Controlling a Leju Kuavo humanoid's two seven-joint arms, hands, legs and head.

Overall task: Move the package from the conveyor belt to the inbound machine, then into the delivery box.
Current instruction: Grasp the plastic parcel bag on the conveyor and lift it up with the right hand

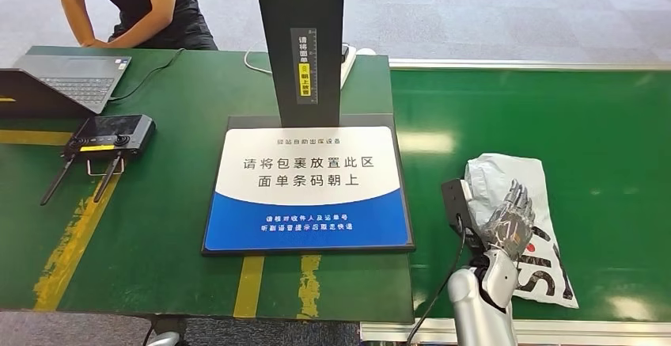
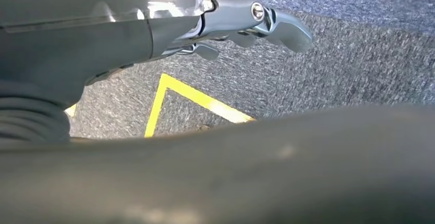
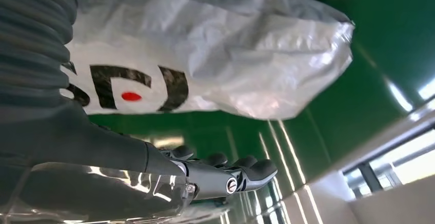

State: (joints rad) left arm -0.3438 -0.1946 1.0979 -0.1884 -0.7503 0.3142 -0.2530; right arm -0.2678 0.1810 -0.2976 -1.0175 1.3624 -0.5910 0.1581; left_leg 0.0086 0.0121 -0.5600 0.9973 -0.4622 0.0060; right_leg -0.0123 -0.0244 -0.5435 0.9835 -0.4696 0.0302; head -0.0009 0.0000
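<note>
White package lies lower right on the green conveyor belt; right hand hovers over it, fingers spread, holding nothing.

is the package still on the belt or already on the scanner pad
On the belt: the white package lies on the green conveyor, beside the right hand.

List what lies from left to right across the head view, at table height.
Open grey laptop → black handheld controller with two antennas → white-and-blue placement mat of the inbound machine → right hand above the crumpled white plastic package → bare green conveyor belt.
</note>
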